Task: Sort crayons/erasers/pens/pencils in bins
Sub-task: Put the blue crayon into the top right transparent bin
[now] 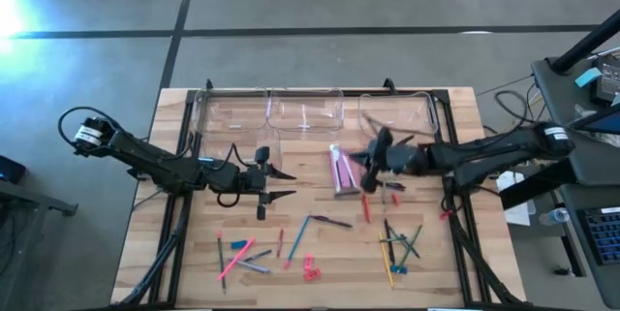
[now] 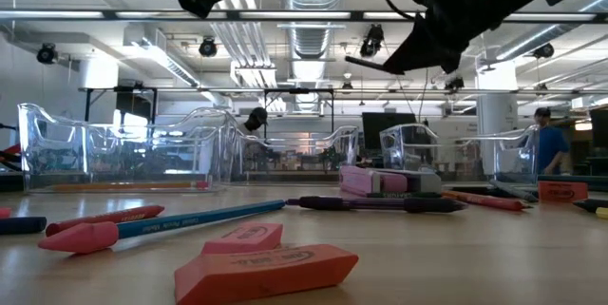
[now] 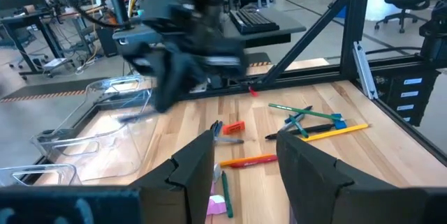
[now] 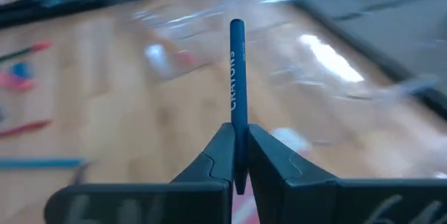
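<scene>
From above, the right gripper [image 1: 373, 156] hung over the table just in front of the row of clear bins [image 1: 305, 109] at the far edge, beside a pink box [image 1: 341, 170]. The left gripper [image 1: 276, 183] waited mid-table, its fingers spread with nothing between them. Loose pens, pencils and crayons [image 1: 310, 232] lay scattered across the near half, well apart from the bins.

At table height, two pink erasers [image 2: 266, 269] lay closest to the camera, with a blue pencil [image 2: 180, 220] and a red crayon [image 2: 104, 219] behind them. The bins [image 2: 123, 153] stood in a line further back; the left-hand one held a thin stick or two along its floor, and what lay in the others could not be told.

The left wrist view showed the left arm's own fingers [image 3: 195, 165] standing apart and empty, the right arm opposite them.

The right wrist view showed the right gripper [image 4: 238, 158] clamped on the lower end of a blue crayon [image 4: 237, 77], which stood out beyond the fingers toward the bins [image 4: 209, 21].

Held only by one end, the crayon could probably pivot or slip during a fast swing. A release short of the bin wall would likely send it rolling back among the unsorted pieces.
</scene>
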